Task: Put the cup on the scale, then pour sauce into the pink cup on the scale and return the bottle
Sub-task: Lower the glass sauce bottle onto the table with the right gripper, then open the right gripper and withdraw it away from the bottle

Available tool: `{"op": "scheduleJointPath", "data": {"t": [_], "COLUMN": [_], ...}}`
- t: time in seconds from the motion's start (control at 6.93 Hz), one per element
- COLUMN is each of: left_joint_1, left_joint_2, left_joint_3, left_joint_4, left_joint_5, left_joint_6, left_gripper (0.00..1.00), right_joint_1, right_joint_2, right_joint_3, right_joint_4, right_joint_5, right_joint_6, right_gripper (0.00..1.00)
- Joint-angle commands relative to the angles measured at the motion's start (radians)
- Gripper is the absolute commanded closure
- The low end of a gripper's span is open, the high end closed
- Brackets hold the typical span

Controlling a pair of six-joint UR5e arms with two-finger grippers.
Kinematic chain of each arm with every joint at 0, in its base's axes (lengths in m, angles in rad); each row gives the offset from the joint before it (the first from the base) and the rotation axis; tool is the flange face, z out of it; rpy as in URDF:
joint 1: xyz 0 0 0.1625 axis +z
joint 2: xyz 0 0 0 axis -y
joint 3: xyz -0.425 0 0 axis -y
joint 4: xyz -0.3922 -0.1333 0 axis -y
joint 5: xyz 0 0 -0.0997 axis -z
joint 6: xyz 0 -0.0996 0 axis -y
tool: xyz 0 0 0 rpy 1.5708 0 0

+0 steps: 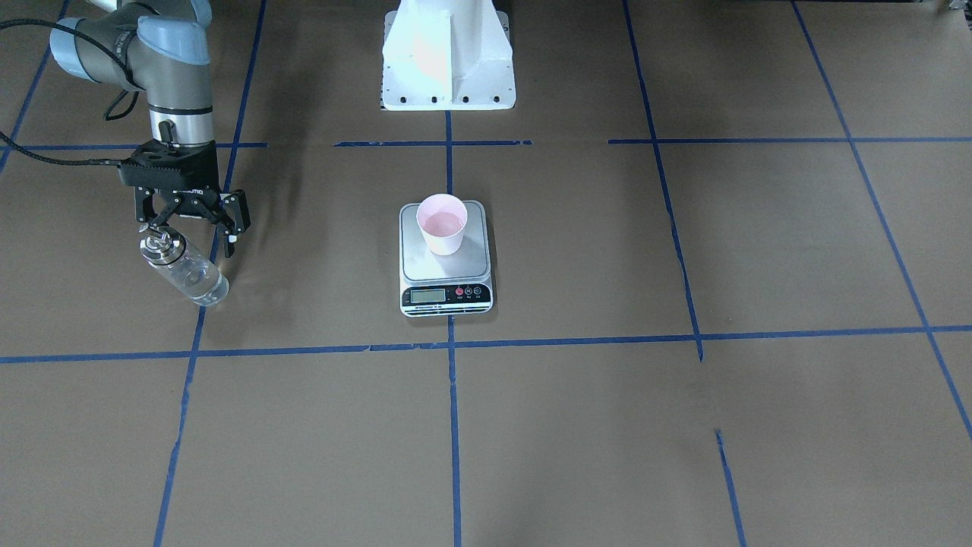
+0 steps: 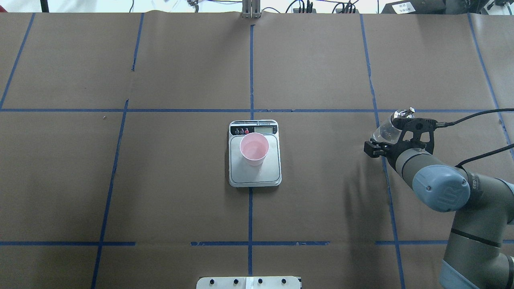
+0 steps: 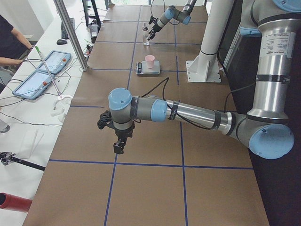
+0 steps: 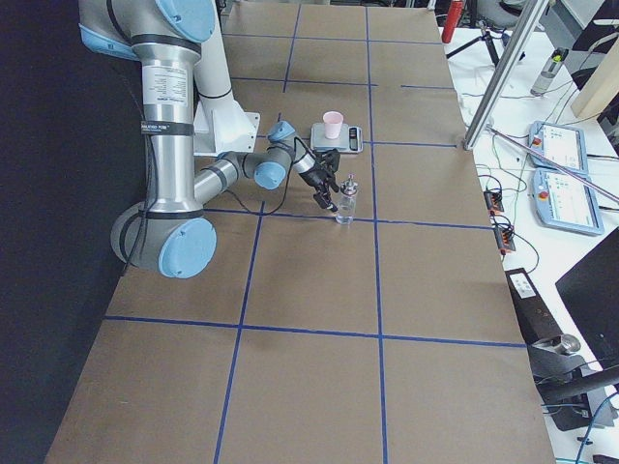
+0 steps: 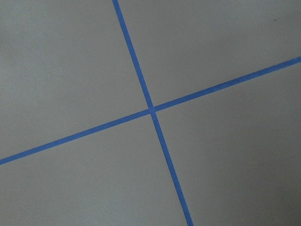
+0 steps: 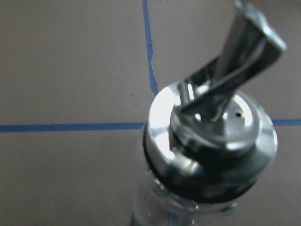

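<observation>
While bottle (image 1: 184, 267) stands upright, R gripper (image 1: 190, 230) hangs just beside, jaws apart.

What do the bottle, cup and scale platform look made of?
The bottle: clear glass by the look, see-through with bright glints. Its pour spout is shiny, mirror-like metal. The cup: matte pale pink, likely plastic, though paper can't be ruled out. The scale: dull grey brushed-steel-looking platform on a white, probably plastic, base.
</observation>
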Motion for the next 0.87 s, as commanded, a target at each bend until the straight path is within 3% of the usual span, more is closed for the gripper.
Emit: {"op": "scheduleJointPath", "data": {"t": [0.0,0.29,0.43,0.72], "left_joint_1": [-0.002,-0.003,-0.003,-0.009], "left_joint_2": [0.000,0.000,0.000,0.002], "left_joint_3": [-0.001,-0.003,-0.003,-0.004], "left_joint_4": [0.000,0.000,-0.002,-0.002], "left_joint_5": [0.000,0.000,0.000,0.002], "left_joint_6": [0.000,0.000,0.002,0.002], "left_gripper": [0.00,0.00,0.00,0.00], "right_joint_1": [0.006,0.035,0.038,0.061], "right_joint_2": [-0.015,-0.004,-0.004,-0.018], "right_joint_3": [0.092,0.240,0.288,0.331], "right_joint_4": [-0.149,-0.438,-0.497,-0.505], "right_joint_5": [0.139,0.325,0.395,0.565], "right_joint_6": [-0.069,-0.146,-0.158,-0.158], "right_gripper": [0.00,0.00,0.00,0.00]}}
